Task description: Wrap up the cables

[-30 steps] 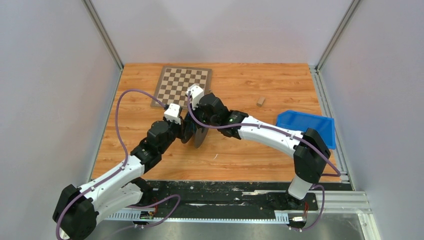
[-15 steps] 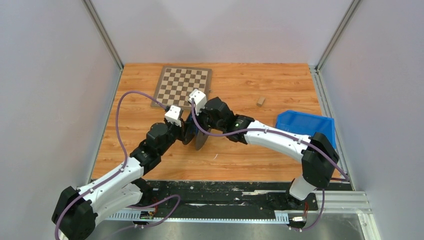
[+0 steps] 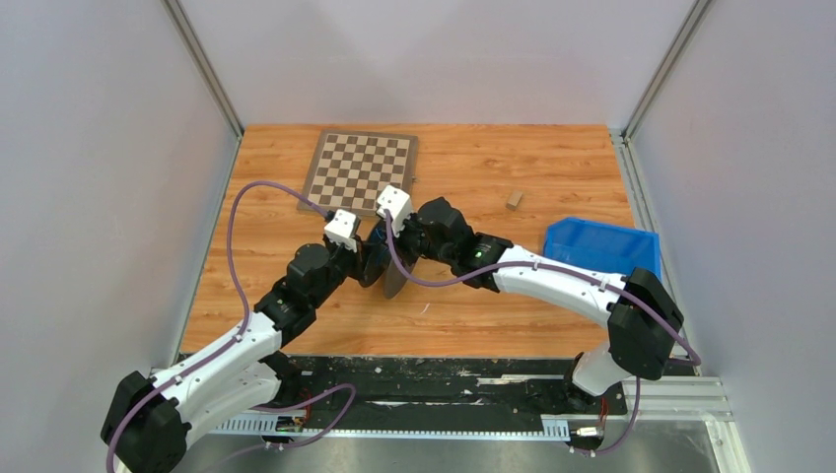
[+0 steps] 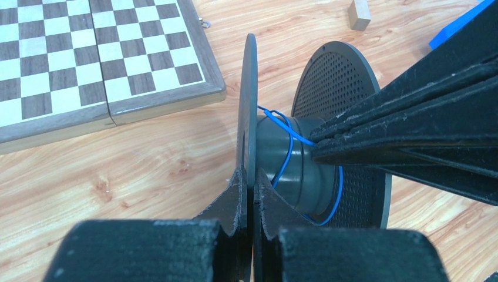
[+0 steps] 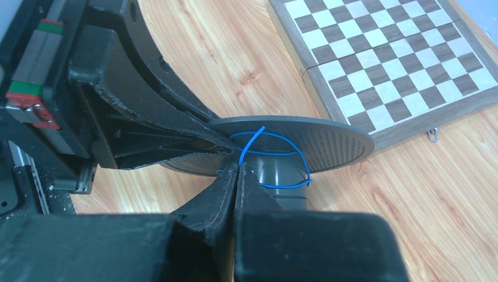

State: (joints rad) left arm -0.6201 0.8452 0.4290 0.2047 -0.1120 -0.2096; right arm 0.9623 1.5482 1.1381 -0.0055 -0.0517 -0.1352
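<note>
We record a wooden tabletop [image 3: 493, 315] carrying a chessboard [image 3: 360, 168] at its far side and, near that, a dark grey spool [image 4: 337, 88] with its perforated flanges upright. The left fingers [image 4: 232, 200] are clamped on the rim of one flange. The right fingers [image 5: 220, 194] are pinched tight on the thin blue cable [image 5: 253, 141], which lies in loose turns round the spool's hub.

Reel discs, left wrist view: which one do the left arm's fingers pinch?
The edge-on disc, clamped between the fingers; the dotted-face disc lies beyond the hub, outside them.
</note>
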